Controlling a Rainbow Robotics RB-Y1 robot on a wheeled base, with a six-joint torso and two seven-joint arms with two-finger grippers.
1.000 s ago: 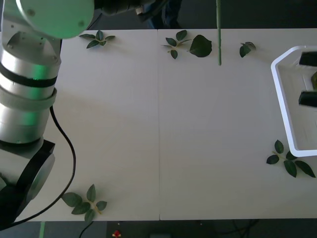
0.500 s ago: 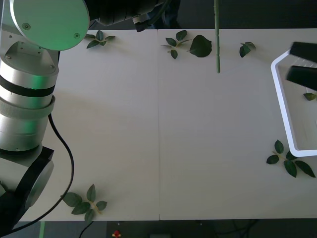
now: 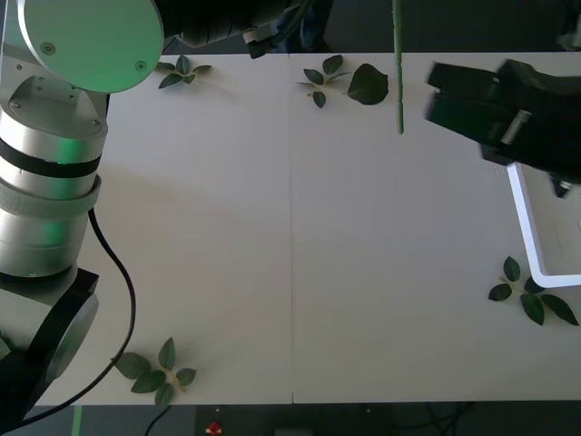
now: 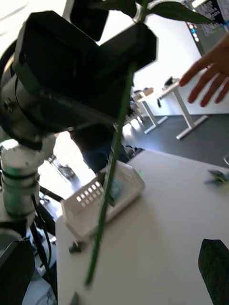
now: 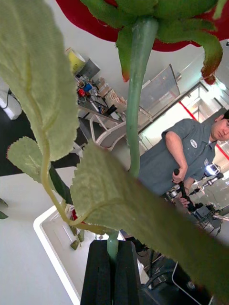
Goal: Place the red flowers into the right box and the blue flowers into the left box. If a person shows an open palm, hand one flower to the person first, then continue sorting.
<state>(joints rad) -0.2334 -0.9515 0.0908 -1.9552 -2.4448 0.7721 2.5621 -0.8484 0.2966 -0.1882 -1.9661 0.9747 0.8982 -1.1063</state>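
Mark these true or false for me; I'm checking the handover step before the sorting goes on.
1. The left gripper is shut on the green stem of the red flower. True.
2. The red flower lies flat on the white table. False: it hangs from the left gripper, its stem pointing down towards the table's far side.
3. A person's open hand shows beyond the table. True.
4. The right gripper holds a blue flower. False: it is open and holds nothing, by the far corner of the white plastic box.
5. Loose green leaf sprigs lie on the table. True.
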